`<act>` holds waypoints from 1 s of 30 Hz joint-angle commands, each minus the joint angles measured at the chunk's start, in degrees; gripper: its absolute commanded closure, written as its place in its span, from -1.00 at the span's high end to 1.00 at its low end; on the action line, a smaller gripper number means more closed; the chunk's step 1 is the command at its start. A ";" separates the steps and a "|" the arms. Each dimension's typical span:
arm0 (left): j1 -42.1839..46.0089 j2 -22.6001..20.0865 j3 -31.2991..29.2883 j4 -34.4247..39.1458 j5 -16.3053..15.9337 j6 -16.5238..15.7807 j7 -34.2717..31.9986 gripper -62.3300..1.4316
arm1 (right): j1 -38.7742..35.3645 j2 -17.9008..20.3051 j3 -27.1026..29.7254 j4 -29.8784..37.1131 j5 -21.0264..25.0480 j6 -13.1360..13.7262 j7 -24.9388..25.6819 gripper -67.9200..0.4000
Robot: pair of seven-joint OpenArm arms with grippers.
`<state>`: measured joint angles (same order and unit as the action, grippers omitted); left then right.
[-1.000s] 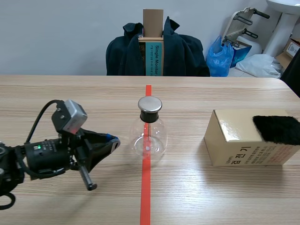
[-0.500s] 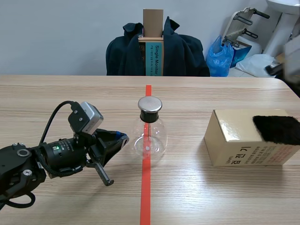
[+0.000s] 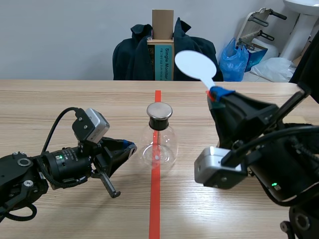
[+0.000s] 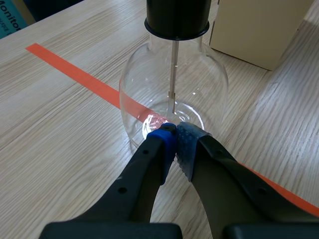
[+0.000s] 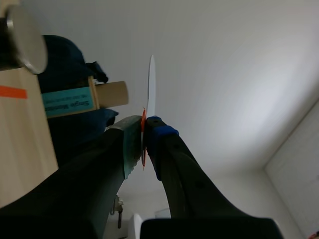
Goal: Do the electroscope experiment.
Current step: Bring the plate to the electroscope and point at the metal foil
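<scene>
I am reading the electroscope (image 3: pixel 159 144), a clear glass flask with a metal cap (image 3: pixel 159 110), as standing upright at the centre of the scene view, on the orange-red tape line (image 3: pixel 155 199). A thin rod (image 4: pixel 173 74) is hanging from the cap inside the glass.

The left gripper (image 3: pixel 128 147) is lying low at the lower left, its fingers closed on nothing and the pads meeting. In the left wrist view the tips are sitting at the foot of the flask wall. I cannot tell whether they are touching or just short of it. I am judging this to be a brace, so the flask is not sliding when approached.

The right gripper (image 3: pixel 215 94) is raised at the right of centre, clamping the red neck of a white paddle (image 3: pixel 196 63). The blade is standing upward, above and to the right of the cap, well apart from it. I am taking this as keeping the blade clear of everything before it is presented to the cap.

A cardboard box (image 4: pixel 254 30) is showing beyond the flask in the left wrist view.
</scene>
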<state>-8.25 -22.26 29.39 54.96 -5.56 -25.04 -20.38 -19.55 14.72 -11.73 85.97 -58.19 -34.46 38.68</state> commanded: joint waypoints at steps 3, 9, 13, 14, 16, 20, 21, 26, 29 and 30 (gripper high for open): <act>-0.33 -0.17 -0.37 1.18 -0.59 0.28 -0.81 -0.90 | 1.70 0.00 0.79 -2.03 -1.66 -0.63 -2.49 -0.96; -0.33 -0.17 -0.37 1.18 -0.59 0.28 -0.81 -0.90 | 4.17 -0.13 0.79 -7.26 -3.19 -0.59 -5.79 -0.96; -0.33 -0.17 -0.37 1.18 -0.59 0.28 -0.81 -0.90 | 5.55 -0.15 0.79 -9.25 -3.76 0.11 -7.52 -0.96; -0.33 -0.17 -0.37 1.18 -0.59 0.28 -0.81 -0.90 | 5.92 -0.15 0.79 -9.68 -4.37 0.31 -8.15 -0.96; -0.33 -0.17 -0.37 1.18 -0.59 0.28 -0.79 -0.90 | 6.40 -0.15 0.79 -10.58 -4.61 0.94 -8.79 -0.96; -0.33 -0.17 -0.37 1.18 -0.59 0.28 -0.81 -0.90 | 7.26 -0.22 0.79 -11.37 -4.59 1.62 -8.76 -0.96; -0.33 -0.17 -0.37 1.18 -0.59 0.28 -0.81 -0.90 | 7.34 -0.39 0.79 -11.37 -4.59 2.29 -8.81 -0.96; -0.33 -0.17 -0.37 1.18 -0.59 0.28 -0.81 -0.90 | 7.67 -1.07 0.79 -11.37 -4.59 3.26 -7.82 -0.96; -0.33 -0.17 -0.37 1.18 -0.59 0.28 -0.81 -0.90 | 7.67 -1.07 0.79 -11.37 -4.59 3.26 -5.88 -0.96; -0.33 -0.17 -0.37 1.18 -0.59 0.28 -0.81 -0.90 | 7.67 -1.07 0.79 -11.37 -4.59 3.26 -5.11 -0.96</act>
<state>-8.25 -22.26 29.39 54.96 -5.56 -25.04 -20.38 -12.91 13.30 -11.60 73.82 -63.02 -30.68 33.06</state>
